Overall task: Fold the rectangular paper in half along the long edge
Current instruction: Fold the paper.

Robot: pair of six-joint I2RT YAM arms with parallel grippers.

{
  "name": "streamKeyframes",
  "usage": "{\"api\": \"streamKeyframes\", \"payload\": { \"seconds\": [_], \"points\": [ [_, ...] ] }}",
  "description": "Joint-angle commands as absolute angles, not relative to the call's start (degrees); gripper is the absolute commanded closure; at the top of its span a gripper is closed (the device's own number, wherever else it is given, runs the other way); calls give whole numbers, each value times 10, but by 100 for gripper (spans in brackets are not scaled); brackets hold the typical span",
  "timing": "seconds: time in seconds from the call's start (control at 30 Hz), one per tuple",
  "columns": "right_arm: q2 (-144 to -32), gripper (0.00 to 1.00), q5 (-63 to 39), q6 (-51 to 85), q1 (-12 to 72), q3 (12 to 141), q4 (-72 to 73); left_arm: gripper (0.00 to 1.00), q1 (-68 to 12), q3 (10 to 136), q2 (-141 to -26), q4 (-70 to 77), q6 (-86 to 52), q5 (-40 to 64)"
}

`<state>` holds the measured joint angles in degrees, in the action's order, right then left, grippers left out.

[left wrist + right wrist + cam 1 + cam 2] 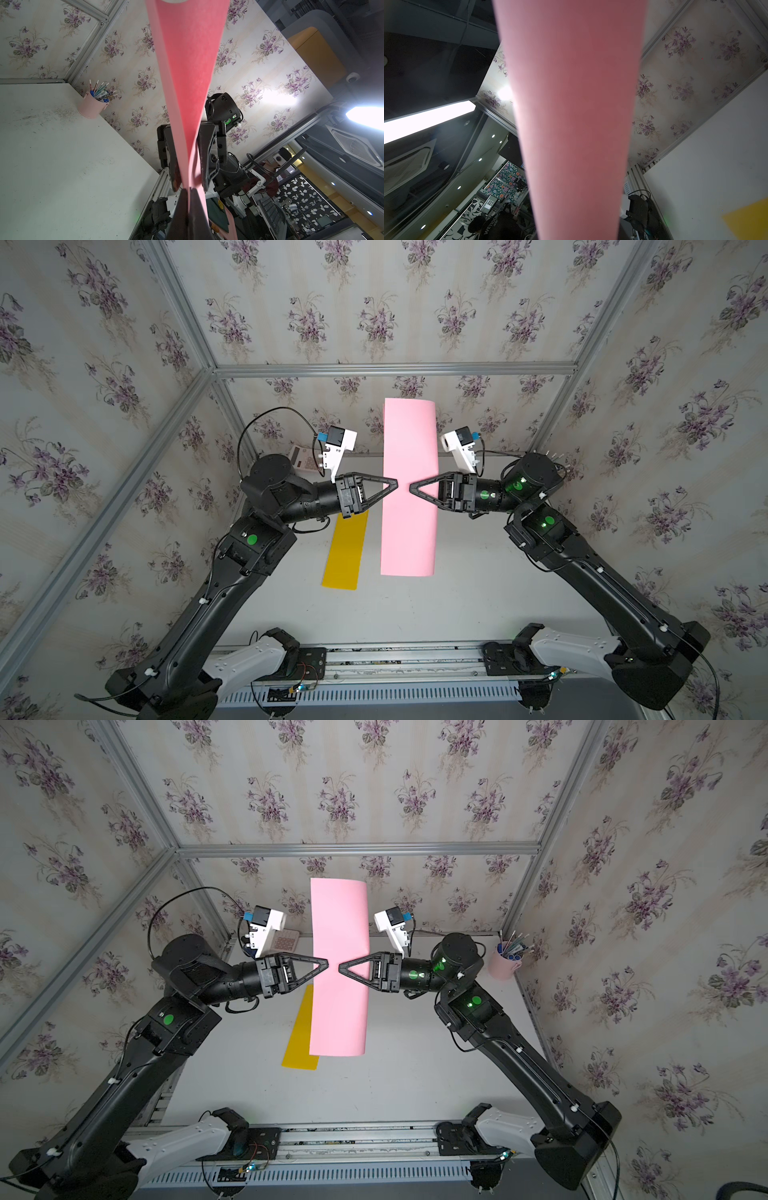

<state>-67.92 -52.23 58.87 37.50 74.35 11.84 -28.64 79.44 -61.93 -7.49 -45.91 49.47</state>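
Observation:
The pink rectangular paper (409, 439) (340, 919) hangs in the air above the white table, doubled over into a long loop. My left gripper (395, 485) (189, 190) is shut on its two layers at the left long side. My right gripper (412, 488) reaches in from the opposite side. In the left wrist view its fingers (207, 158) stand on either side of the paper loop (187, 72) with a small gap showing, so it is open. In the right wrist view the paper (571, 104) fills the middle and hides the jaws.
A yellow paper strip (345, 551) (301, 1036) lies flat on the table (457, 601) under and to the left of the pink sheet. A pink cup of pens (504, 965) stands in the back right corner. A calculator (301, 458) lies at the back left.

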Motion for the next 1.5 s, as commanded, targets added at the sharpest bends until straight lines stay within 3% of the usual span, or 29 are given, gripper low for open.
{"api": "streamKeyframes", "payload": {
  "seconds": [0.0,0.37,0.4,0.47,0.53,0.8,1.03,1.47],
  "points": [
    [-679,78,-525,591,376,748,140,100,-287,795,-618,-62,-453,501],
    [-673,87,-523,568,375,758,103,100,-287,803,-617,-73,-444,500],
    [-673,86,-525,567,374,758,103,100,-287,805,-616,-75,-443,499],
    [-673,71,-524,566,374,760,98,100,-287,806,-616,-77,-441,499],
    [-673,63,-522,566,374,761,97,100,-287,806,-615,-78,-441,499],
    [-676,61,-506,563,374,766,98,100,-292,798,-617,-69,-449,500],
    [-679,82,-504,556,376,771,88,100,-296,798,-619,-70,-446,497],
    [-666,91,-497,517,374,794,22,100,-296,807,-618,-86,-435,493]
  ]
}}
